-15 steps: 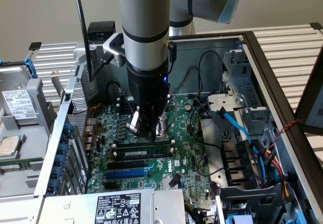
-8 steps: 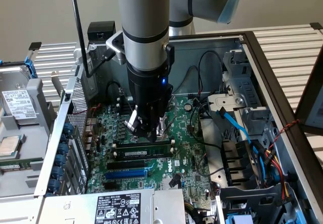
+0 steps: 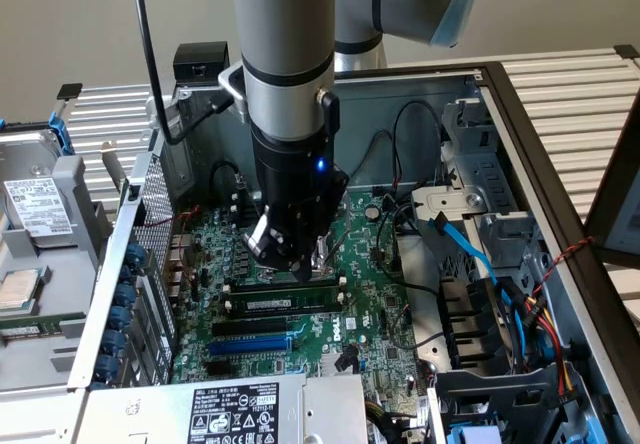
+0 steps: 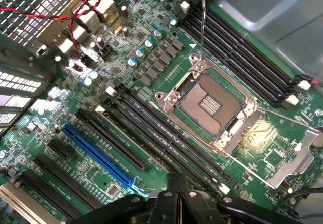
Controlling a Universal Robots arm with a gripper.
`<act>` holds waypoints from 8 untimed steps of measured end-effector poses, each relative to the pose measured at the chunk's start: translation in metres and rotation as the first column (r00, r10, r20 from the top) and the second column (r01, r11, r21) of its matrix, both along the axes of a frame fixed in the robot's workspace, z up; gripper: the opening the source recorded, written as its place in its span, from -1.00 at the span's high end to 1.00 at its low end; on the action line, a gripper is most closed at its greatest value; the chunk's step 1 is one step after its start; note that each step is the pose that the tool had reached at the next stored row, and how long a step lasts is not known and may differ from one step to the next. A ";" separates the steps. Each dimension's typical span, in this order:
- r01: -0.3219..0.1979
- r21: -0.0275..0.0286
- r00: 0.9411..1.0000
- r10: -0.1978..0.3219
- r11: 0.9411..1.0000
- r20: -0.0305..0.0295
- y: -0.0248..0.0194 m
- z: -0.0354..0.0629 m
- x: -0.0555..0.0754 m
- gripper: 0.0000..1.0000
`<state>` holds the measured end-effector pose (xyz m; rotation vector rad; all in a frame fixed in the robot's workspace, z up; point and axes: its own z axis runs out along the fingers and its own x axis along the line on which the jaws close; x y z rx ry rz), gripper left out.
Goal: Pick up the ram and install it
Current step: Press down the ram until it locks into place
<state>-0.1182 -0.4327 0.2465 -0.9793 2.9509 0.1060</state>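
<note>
I'm hovering my jaws (image 3: 298, 256) pinched fully together and, as far as I can tell, gripping nothing, low over the motherboard (image 3: 375, 304). The ram (image 3: 283, 303) is lying just below them in a black memory slot (image 3: 280, 286), its long axis running along the slots.

Arm (image 3: 290, 94) above green motherboard (image 3: 375, 294)

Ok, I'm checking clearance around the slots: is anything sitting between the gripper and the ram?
Nothing visible does. In the exterior view the shut gripper hangs just over the memory slots, and the ram lies along them right next to its tip. No cable or part crosses the small gap between them.
</note>
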 end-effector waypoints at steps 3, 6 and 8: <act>0.053 0.000 0.999 -0.053 0.999 0.000 0.0000 -0.0002 0.000 0.80; 0.107 0.000 0.994 -0.107 0.994 0.000 0.0000 -0.0004 0.000 0.80; 0.143 0.000 0.990 -0.143 0.990 0.000 0.0000 -0.0005 0.000 0.80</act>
